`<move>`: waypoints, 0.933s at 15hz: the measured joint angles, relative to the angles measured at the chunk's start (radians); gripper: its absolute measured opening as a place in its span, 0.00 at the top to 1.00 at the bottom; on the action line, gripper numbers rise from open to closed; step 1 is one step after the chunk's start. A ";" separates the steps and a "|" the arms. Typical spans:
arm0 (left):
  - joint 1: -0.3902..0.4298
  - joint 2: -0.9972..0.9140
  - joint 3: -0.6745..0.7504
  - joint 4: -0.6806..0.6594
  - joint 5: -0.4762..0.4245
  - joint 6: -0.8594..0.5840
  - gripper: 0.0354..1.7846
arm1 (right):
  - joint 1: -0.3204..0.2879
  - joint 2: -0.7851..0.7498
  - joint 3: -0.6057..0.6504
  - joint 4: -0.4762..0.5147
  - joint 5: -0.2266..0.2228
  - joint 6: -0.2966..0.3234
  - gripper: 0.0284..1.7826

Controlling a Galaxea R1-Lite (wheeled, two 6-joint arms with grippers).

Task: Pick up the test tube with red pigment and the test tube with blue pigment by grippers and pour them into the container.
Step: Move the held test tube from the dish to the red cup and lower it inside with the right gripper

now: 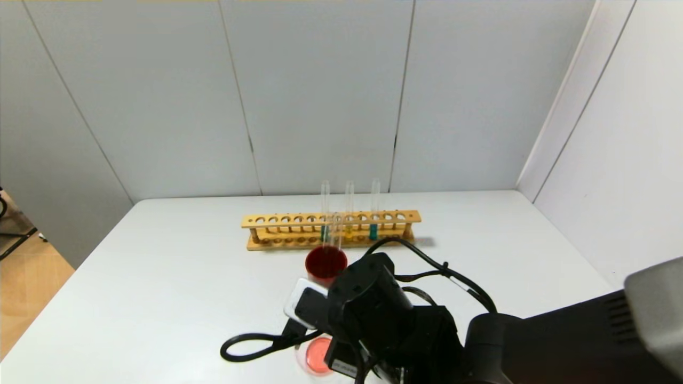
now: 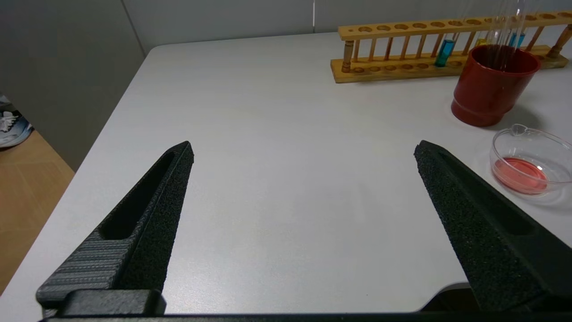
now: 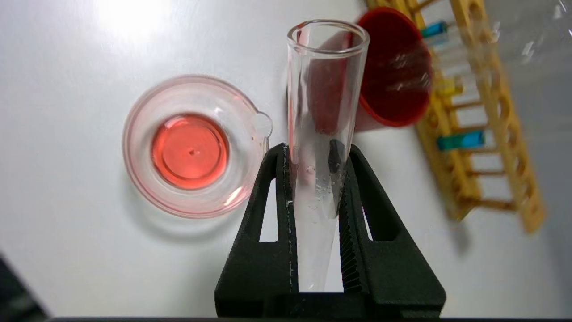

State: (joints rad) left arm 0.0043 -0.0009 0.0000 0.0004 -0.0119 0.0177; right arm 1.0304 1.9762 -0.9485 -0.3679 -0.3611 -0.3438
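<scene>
The right claw [image 3: 313, 156] is closed tight on a clear glass test tube [image 3: 321, 112], with one finger on each side of the glass. The tube looks empty, with only small drops inside, and its open mouth points away from the claw. Just beside the claw on the white desk [image 1: 160, 277] sits the container [image 3: 194, 145], a low clear glass dish with a little spout and red liquid in the bottom. A dark red cup [image 3: 395, 67] stands past the tube's mouth. Farther off is the wooden rack [image 1: 331, 229], and the test tube with blue pigment [image 1: 373, 224] stands in it. The left claw [image 2: 304, 152] is wide open above bare desk and holds nothing. The container and the red cup are off to one side of it.
</scene>
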 joint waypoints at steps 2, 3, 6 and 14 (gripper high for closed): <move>0.000 0.000 0.000 0.000 0.000 0.000 0.02 | -0.022 -0.057 0.083 -0.078 -0.001 0.123 0.82; 0.000 0.000 0.000 0.000 0.000 0.000 0.02 | -0.037 -0.084 0.129 -0.152 -0.003 0.153 0.82; 0.000 0.000 0.000 0.000 0.000 0.000 0.02 | -0.100 -0.128 0.234 -0.388 -0.008 0.237 0.82; 0.000 0.000 0.000 0.000 0.000 0.000 0.02 | -0.156 -0.237 0.307 -0.501 -0.015 0.457 0.82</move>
State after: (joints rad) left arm 0.0043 -0.0009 0.0000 0.0004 -0.0123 0.0177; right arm 0.8749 1.7396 -0.6413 -0.8687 -0.3762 0.1134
